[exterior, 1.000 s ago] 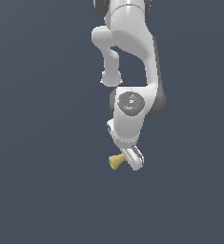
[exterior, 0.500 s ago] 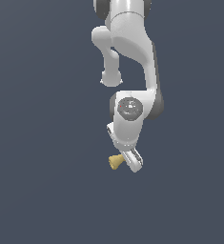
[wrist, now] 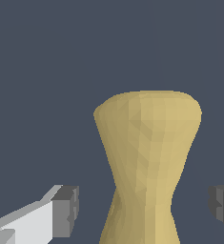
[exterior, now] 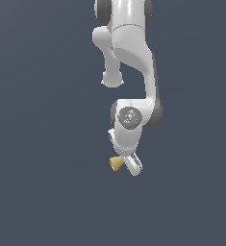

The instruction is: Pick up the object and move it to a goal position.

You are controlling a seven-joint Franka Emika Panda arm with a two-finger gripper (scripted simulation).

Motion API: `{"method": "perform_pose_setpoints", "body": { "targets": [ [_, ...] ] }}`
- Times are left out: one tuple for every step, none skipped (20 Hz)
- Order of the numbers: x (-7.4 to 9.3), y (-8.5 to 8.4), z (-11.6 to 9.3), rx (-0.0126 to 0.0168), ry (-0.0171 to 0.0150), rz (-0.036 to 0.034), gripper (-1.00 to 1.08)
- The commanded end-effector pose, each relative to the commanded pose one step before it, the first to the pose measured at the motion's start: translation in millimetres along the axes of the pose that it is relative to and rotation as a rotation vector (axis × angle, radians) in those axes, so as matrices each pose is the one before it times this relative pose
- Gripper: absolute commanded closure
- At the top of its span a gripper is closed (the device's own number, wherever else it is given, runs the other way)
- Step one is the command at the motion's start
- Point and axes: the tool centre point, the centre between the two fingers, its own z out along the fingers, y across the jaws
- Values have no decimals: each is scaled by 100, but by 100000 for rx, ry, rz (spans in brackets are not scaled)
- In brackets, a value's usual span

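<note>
The object (wrist: pixel 147 157) is a tan-yellow hourglass-shaped piece that fills the middle of the wrist view, with one flared end in sight and its narrow waist between my fingers. My gripper (wrist: pixel 144 207) is open. One grey fingertip (wrist: pixel 66 209) and the other (wrist: pixel 223 205) stand on either side of the waist, each with a gap to it. In the exterior view the object (exterior: pixel 115 164) pokes out on the exterior view's left of my white gripper (exterior: pixel 132 166), which hides the rest of it.
The white arm (exterior: pixel 131 57) hangs down from the top of the exterior view. All around is a plain dark blue-grey surface (exterior: pixel 37 144) with nothing else in sight.
The arm has lowered a little, bringing the gripper down around the object. The object has stayed where it was.
</note>
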Motion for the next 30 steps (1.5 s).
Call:
{"method": "perform_pose_setpoints", "body": {
  "targets": [
    [40, -81, -53, 147, 58, 4, 108],
    [0, 0, 0, 0, 0, 0, 108],
    [0, 0, 0, 0, 0, 0, 108],
    [0, 0, 0, 0, 0, 0, 108],
    [0, 0, 0, 0, 0, 0, 108],
    [0, 0, 0, 0, 0, 0, 108],
    [0, 0, 0, 0, 0, 0, 108],
    [0, 0, 0, 0, 0, 0, 108],
    [0, 0, 0, 0, 0, 0, 108],
    [0, 0, 0, 0, 0, 0, 108],
    [-4, 11, -4, 0, 0, 0, 108],
    [-2, -8, -35, 0, 0, 0, 108],
    [-6, -25, -104, 0, 0, 0, 108],
    [-10, -41, -173, 0, 0, 0, 108],
    [-13, -58, -241, 0, 0, 0, 108],
    [-17, -74, -308, 0, 0, 0, 108],
    [-20, -90, -374, 0, 0, 0, 108],
    [-24, -106, -439, 0, 0, 0, 108],
    [-27, -121, -502, 0, 0, 0, 108],
    [-30, -136, -563, 0, 0, 0, 108],
    [-21, -148, -606, -38, 22, 22, 108],
    [-35, -165, -681, 0, 0, 0, 108],
    [-37, -179, -736, 0, 0, 0, 108],
    [-39, -193, -790, 0, 0, 0, 108],
    [-27, -200, -844, -13, 38, 28, 108],
    [-42, -218, -886, 0, 0, 0, 108],
    [-43, -227, -919, 0, 0, 0, 108],
    [-43, -235, -943, 0, 0, 0, 108],
    [-35, -237, -963, -15, 41, 22, 108],
    [-43, -245, -973, 0, 0, 0, 108]
  ]
}}
